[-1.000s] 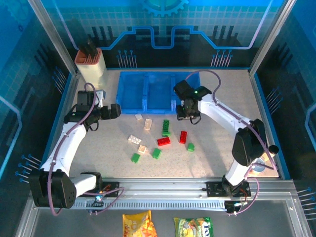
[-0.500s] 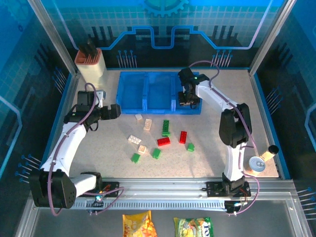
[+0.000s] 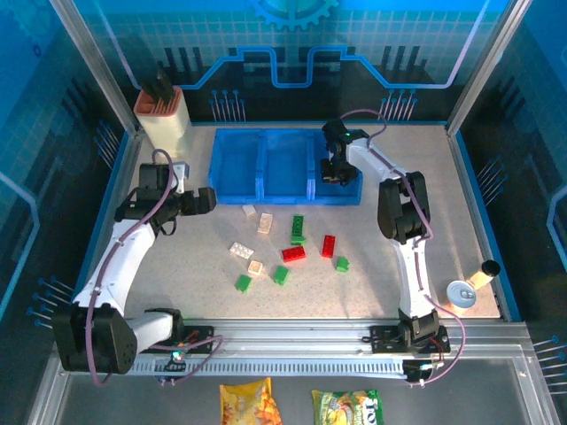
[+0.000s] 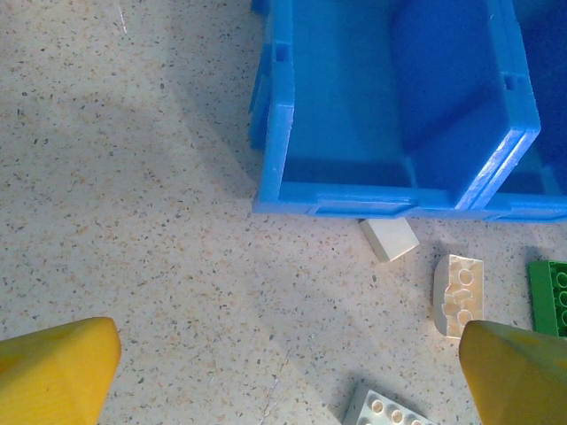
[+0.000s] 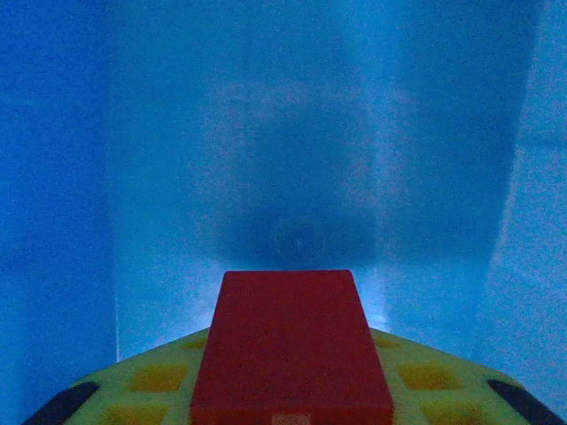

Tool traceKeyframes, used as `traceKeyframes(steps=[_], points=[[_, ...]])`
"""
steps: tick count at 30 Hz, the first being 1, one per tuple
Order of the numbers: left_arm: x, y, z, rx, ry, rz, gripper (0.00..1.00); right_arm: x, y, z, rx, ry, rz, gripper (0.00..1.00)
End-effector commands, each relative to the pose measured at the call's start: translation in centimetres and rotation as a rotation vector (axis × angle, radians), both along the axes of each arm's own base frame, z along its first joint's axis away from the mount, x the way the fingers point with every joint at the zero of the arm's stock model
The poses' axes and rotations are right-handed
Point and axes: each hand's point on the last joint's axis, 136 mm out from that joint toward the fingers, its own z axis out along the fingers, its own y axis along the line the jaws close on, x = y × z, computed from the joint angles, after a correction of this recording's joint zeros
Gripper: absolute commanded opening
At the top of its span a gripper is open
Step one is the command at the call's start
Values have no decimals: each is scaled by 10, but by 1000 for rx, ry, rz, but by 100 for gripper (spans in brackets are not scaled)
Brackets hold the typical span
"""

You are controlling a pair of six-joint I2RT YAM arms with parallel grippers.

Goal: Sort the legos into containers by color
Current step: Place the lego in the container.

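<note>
Over the right bin: red brick arrives for release.
Clamped on a small red studded plastic brick (image 5: 292, 341), the right end effector (image 3: 334, 173) has swung into the translucent blue three-bin plastic tray (image 3: 237, 168); the left end effector (image 4: 283, 381) stands wide; remaining bricks (image 3: 294, 253) wait on the desk (image 3: 381, 266).

A beige holder (image 3: 166, 124) stands back-left, a can (image 3: 462, 293) front-right, a yellow packet (image 3: 251, 404) and green packet (image 3: 346, 408) nearest.
</note>
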Motion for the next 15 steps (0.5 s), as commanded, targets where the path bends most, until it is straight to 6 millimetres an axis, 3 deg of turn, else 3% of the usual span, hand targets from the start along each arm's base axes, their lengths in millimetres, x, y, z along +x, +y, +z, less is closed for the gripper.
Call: traceKeyframes(steps=[1,15], points=[[-2,2,1,16,-12,-7,99,7,-4,-12,-5,25,6,36],[-2,2,1,14,-11,-9,99,14,-6,-32,-29,61,-6,40]])
